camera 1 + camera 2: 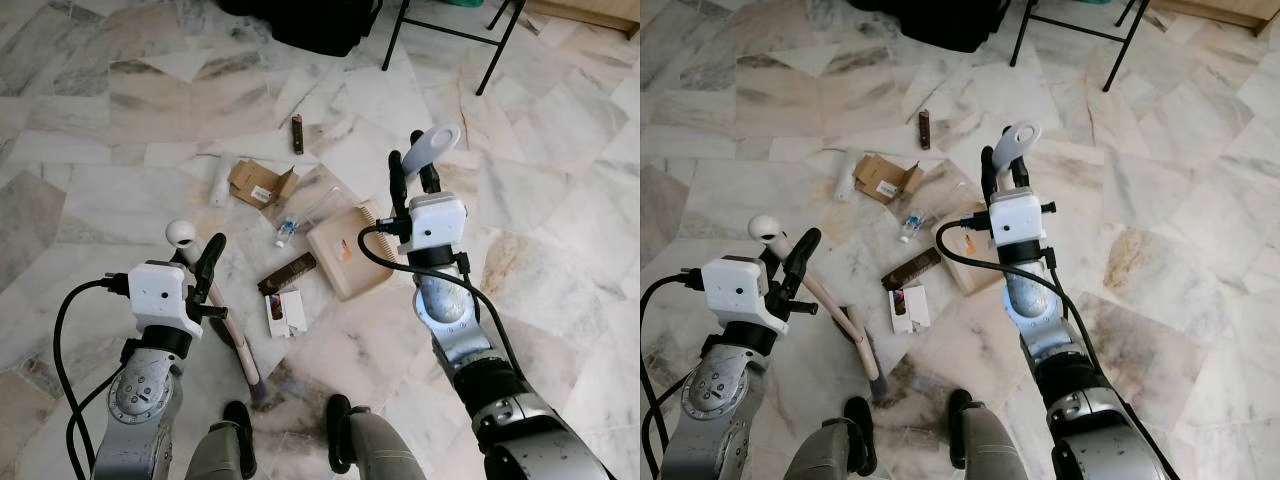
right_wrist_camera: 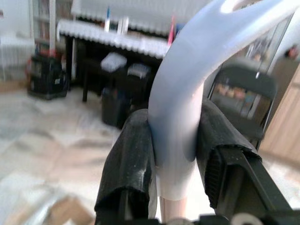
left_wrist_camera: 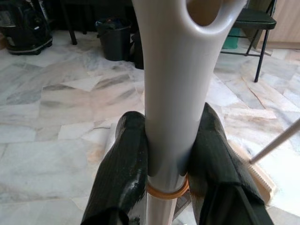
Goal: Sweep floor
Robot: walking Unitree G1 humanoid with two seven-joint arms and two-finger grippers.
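marble floor [image 1: 120, 100] fills the frame, veined grey and cream. lower left: left gripper [image 1: 200, 268], jaws clamped on the pale broom handle [image 1: 222, 310], whose dark bristle end rests on the floor near the robot's feet. lower right to centre: right gripper [image 1: 412, 178], jaws clamped on the white dustpan handle [image 1: 432, 148]; the beige dustpan [image 1: 345, 255] lies on the floor at centre. beyond, at centre: scattered litter including a torn cardboard box [image 1: 260, 183], a brown wrapper [image 1: 287, 272] and a small bottle [image 1: 285, 232]. top edge: black chair legs [image 1: 440, 30].

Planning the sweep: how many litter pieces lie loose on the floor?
7, maybe more hidden: dark bar farthest, white tube, cardboard box, small bottle, clear wrapper, brown wrapper, small carton nearest.
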